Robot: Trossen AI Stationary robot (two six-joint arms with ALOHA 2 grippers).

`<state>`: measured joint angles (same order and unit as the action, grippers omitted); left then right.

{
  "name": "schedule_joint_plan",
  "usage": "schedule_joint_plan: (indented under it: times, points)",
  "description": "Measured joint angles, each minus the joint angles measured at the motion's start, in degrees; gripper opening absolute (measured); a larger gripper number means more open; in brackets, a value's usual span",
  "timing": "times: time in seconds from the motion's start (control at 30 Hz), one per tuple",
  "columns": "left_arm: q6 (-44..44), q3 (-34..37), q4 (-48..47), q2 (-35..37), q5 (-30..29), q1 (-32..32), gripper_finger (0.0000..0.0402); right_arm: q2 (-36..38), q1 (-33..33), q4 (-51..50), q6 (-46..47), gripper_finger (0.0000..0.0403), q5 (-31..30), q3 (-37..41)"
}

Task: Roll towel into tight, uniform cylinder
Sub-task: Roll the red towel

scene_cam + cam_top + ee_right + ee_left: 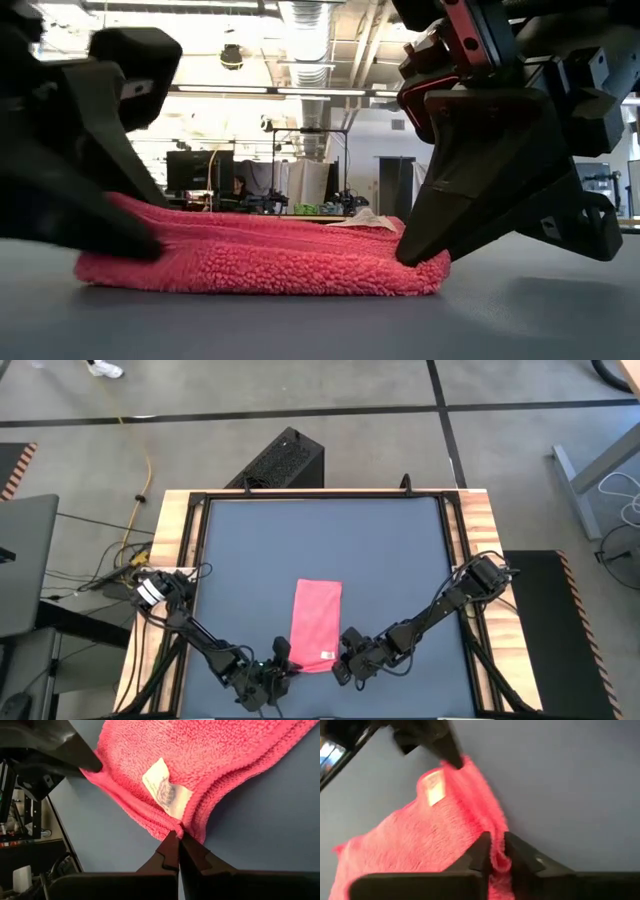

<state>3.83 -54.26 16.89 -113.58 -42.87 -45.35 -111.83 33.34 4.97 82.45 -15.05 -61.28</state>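
Observation:
The bright pink towel [316,622] lies folded into a narrow strip on the dark grey table [400,560], its long sides running from near to far. Its white tag [167,790] sits on top near the near right corner. My left gripper [284,660] is shut on the towel's near left corner. My right gripper [345,655] is shut on its near right corner. In the low view the towel [260,265] rests flat on the tabletop between the two grippers. My left gripper pinches the towel's near left corner [498,862] between its two fingers, coming slanting down from the table's near side. The cloth's edge stands in the narrow gap between the fingertips [481,851]. The rest of the towel lies on the table. My right gripper pinches the towel's near right corner [176,826] at its fingertips [170,845], just beside the white tag. It has several layers of the folded edge. The fingers come slanting down from the near side. The corner stays low on the table [425,265].
Wooden rails [170,540] frame the table's left and right sides. A black box [285,460] stands on the floor beyond the far edge. Bare tabletop stretches beyond the towel's far end [320,540].

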Motion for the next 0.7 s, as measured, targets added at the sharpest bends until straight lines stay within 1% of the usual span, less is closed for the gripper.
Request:
schedule_joint_plan:
  times: [0.07, 0.2, 0.3, 0.4, 0.6, 0.7]
  points:
    - [-3.07, 0.0, 0.03, 0.0, -0.02, 0.29, 0.0009, 0.0, 0.0, 0.04, -0.56, 0.0022, -0.02, 0.0]
    - [-7.42, 0.0, -0.22, 0.0, 4.02, 1.35, 0.0002, 0.0, -0.17, 0.6, -3.26, 0.0028, -0.04, 0.0]
    - [-11.68, 0.0, -1.12, 0.0, 7.83, 2.62, 0.0001, 0.0, -0.42, 0.63, -3.37, 0.0038, 0.38, 0.0]
    - [-15.2, -0.04, -2.14, 0.15, 9.88, 3.61, 0.0, 0.0, -0.31, 0.65, -3.44, 0.0047, 0.57, 0.0]
    - [-17.72, -0.04, -3.35, 0.61, 11.72, 4.05, 0.0, 0.72, 0.47, -0.22, -6.23, 0.0064, 0.01, 0.0]
    - [-20.19, -0.02, -6.13, 2.96, 15.09, 4.48, 0.0, 2.27, 1.04, -2.37, -6.63, 0.0077, -1.82, -0.02]
